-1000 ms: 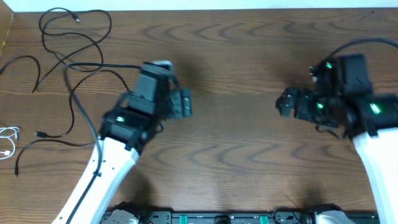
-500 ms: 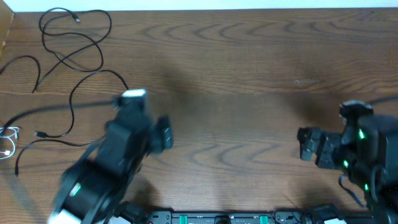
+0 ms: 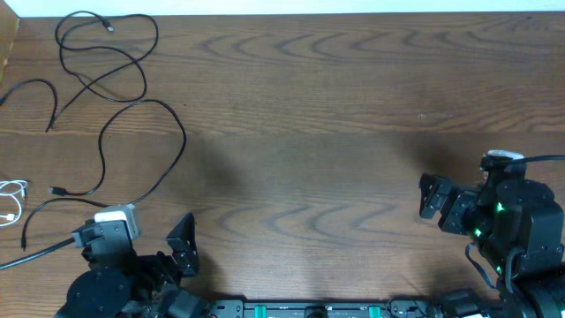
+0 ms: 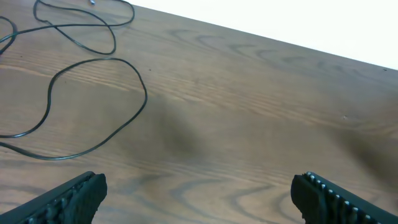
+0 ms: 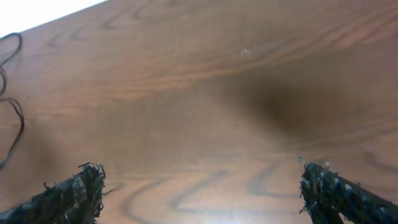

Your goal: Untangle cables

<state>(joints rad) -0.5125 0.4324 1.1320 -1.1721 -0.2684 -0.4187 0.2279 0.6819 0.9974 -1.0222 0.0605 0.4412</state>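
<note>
Wooden table is filling the overhead view, its grain running left to right. Two robot arms are sitting at the bottom edge: the left arm in the lower left corner and the right arm in the lower right. The left gripper is standing with its fingers wide apart and nothing between them, hanging over bare wood. The right gripper is likewise spread wide and gripping nothing, also over bare wood. The black cables are lying in the upper left of the overhead frame, well apart from the right gripper. As a group they are stretching from the top edge down toward the lower left, so their long axis is running roughly top to bottom. One large open loop is bulging toward the right, and a rounder loop is lying above it near the top edge. At least two black cords are crossing one another here; the exact count cannot be told where they overlap. One small plug end is pointing left. One white cable is lying bunched at the left edge, partly cut off by the frame.
</note>
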